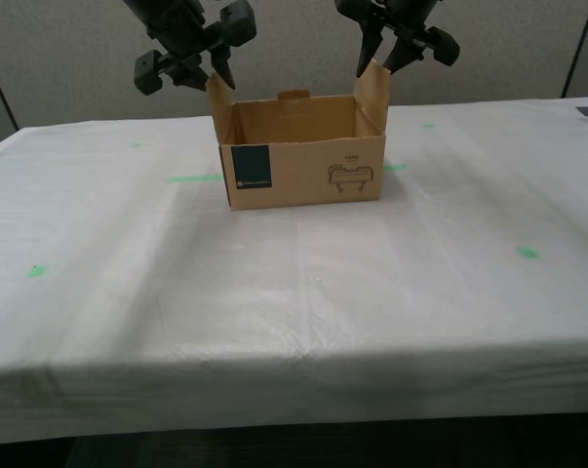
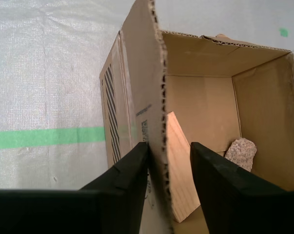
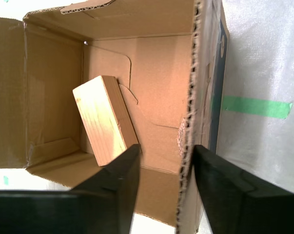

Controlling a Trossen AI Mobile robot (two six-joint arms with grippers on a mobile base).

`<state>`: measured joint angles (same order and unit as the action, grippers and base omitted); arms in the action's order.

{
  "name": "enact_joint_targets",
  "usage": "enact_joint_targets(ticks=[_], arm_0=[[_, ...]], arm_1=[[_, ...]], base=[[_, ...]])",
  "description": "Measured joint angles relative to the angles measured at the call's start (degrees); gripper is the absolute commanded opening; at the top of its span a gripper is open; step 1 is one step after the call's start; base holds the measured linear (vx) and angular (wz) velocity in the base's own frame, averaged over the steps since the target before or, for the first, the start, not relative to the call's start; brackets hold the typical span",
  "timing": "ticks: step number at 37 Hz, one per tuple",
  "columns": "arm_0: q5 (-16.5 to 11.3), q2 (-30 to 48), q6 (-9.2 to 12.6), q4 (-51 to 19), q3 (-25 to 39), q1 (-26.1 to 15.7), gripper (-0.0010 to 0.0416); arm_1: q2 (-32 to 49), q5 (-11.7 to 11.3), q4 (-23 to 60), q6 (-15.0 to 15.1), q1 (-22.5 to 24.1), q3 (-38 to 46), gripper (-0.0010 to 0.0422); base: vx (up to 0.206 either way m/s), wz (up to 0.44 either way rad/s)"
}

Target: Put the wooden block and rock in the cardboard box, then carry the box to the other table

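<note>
The counter [image 1: 294,292] fills the exterior view, draped in wrinkled white cloth with green tape marks. The box [image 1: 303,171] sits on it toward the far edge, near the middle. Its blue-black label and small line drawing face the camera, and its two side flaps stand up.

Both arms come down from above, one onto each raised flap. My first tool [image 3: 166,148] is at the flap on the exterior view's right [image 1: 381,60]. It is narrowly parted and straddles the cardboard edge. The outer finger [image 3: 225,195] lies against the flap, and a clear gap separates the inner finger from it. My second tool [image 2: 169,146] is at the flap on the exterior view's left [image 1: 222,76]. It is parted about as much and also straddles its flap. Here the outer finger [image 2: 129,190] touches the cardboard while the inner one stands off. Neither tool is clamped tight, as far as I can see.

The block [image 3: 105,119] is inside the box, tilted, and leans near the wall under my second tool [image 2: 178,170]. The rock [image 2: 241,153] is also inside, on the box floor against the opposite wall, the one my first tool stands over. In the first wrist view only a sliver of it shows behind the flap edge. Block and rock lie apart from each other.

A long green tape strip [image 2: 39,137] runs up to the box's outer wall on the second tool's side. A shorter strip [image 3: 256,106] lies just outside the wall on the first tool's side.
</note>
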<state>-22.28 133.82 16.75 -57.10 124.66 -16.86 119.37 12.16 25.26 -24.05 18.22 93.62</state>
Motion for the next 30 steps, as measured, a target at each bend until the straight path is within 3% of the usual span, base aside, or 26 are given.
enact_joint_targets(ticks=[10, 14, 19, 30], arm_0=[[0.04, 0.00, -0.13, -0.74, 0.02, -0.04, 0.0309], [2.27, 0.00, -0.52, -0.76, 0.02, -0.09, 0.0360], [2.67, -0.02, -1.11, -1.33, 0.02, -0.07, 0.0406], [2.71, -1.36, -4.42, -2.51, 0.15, -0.04, 0.0373]], arm_1=[[0.00, 0.09, 1.44, 0.00, 0.00, 0.00, 0.0224], [-0.02, 0.09, 2.19, 0.02, -0.02, 0.00, 0.0258], [-0.07, 0.09, 3.32, 0.02, -0.11, 0.00, 0.0295], [-3.30, 0.09, 5.60, 1.77, -0.17, -0.02, 0.0349]], base=[[0.000, 0.000], [0.000, 0.000], [0.000, 0.000], [0.000, 0.000]])
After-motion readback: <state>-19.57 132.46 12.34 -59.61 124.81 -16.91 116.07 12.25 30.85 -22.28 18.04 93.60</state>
